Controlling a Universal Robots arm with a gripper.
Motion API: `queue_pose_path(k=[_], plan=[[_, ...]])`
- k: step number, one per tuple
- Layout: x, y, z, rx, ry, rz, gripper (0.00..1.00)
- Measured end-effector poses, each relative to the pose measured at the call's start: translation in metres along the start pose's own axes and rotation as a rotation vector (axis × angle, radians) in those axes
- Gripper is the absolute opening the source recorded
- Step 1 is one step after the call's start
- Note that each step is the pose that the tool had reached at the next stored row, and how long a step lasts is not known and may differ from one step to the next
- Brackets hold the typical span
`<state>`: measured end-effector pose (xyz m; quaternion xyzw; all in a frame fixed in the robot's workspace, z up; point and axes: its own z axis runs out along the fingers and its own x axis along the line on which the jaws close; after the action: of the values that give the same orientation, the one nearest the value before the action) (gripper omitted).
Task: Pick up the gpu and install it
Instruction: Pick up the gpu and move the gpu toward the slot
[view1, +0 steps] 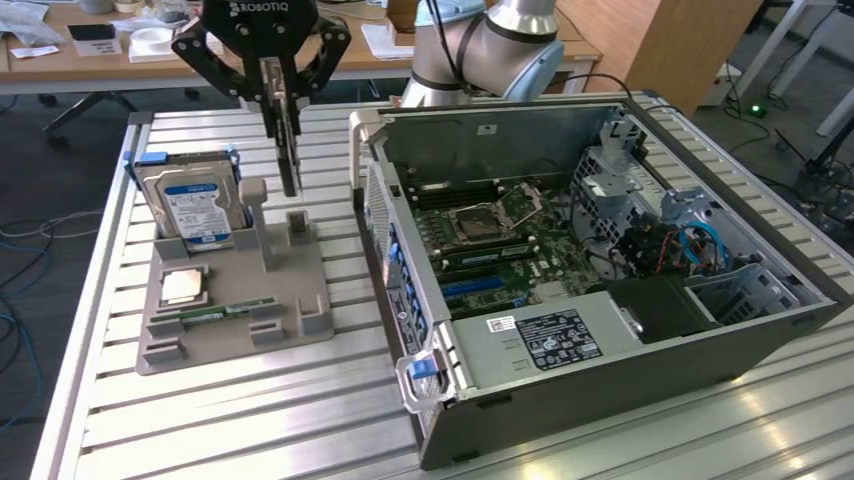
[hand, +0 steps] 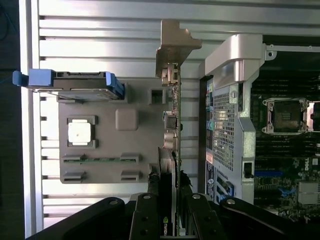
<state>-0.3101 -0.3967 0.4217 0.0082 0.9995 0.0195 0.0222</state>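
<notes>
- Your pincer (view1: 279, 98) (hand: 170, 212) sits in the upper left of the exterior frame, clamped tight on the gpu (view1: 288, 150) (hand: 171, 127).
- You have the gpu hanging upright and edge-on from that grip. Its silver bracket is at the end away from the pincer.
- Under it you see the grey holder (view1: 300, 290) (hand: 107, 145), left of centre in the exterior frame.
- On that holder, the hard drive (view1: 198, 205) (hand: 75, 82) stands upright at the back. A square processor chip (view1: 183, 287) (hand: 80, 132) lies flat in front of it, and a green RAM stick (view1: 220, 310) (hand: 100, 160) lies nearer the front.
- Right of the holder, the computer case (view1: 574, 350) (hand: 232, 100) lies open on the slatted surface (view1: 240, 420). You can see its motherboard (view1: 494, 240) (hand: 285, 150) inside.
- Beyond the case, at the top centre of the exterior frame, you can make out the arm (view1: 481, 50).
</notes>
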Motion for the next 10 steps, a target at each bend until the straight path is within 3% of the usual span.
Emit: queue_pose_path(k=[3, 10], plan=[[-0.0002, 0.0002, -0.0050, -0.0001, -0.0001, 0.000, 0.26], [-0.0003, 0.0002, -0.0052, 0.0000, 0.0001, 0.000, 0.26]])
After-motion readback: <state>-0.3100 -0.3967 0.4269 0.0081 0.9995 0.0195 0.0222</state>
